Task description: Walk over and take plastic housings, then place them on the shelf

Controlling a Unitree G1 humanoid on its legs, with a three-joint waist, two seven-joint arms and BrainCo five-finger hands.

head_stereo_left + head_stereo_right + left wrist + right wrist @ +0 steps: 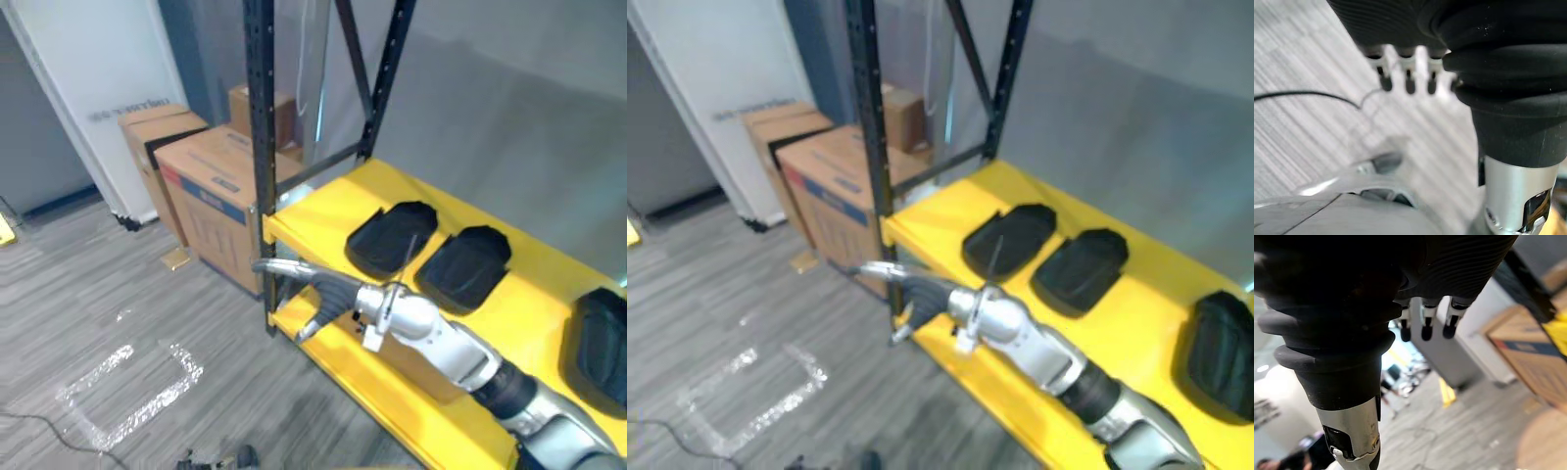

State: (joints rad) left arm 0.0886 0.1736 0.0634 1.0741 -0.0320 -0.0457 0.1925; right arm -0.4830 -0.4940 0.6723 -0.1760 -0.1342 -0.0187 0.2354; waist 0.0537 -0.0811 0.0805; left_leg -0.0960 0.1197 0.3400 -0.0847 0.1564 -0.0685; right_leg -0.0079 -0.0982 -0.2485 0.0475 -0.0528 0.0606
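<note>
Three black plastic housings lie on the yellow shelf. The left housing and the middle housing sit just beside each other, and the right housing sits apart from them further along the board. None of them is in a hand.

The robot's right hand reaches out to the left over the near edge of the shelf, close to the black upright post at its left corner. It is near the left housing but not touching it. Its fingers are loosely spread and hold nothing. The right wrist view agrees, showing the dark tips in a straight row with only the room beyond them. The left hand hangs over the grey floor, its fingers also straight and empty. Cardboard boxes stand on the floor to the left of the rack, in front of a white panel.

With housings lying flat on the board and both hands free, the placing step looks done for these three. The robot seems to be between deliveries rather than mid-grasp. If more housings are to come, the next move would be to bring the right arm clear of the post and shelf edge, then turn and walk to wherever they are kept. There is bare yellow board to the far left and between the middle and right housings.
</note>
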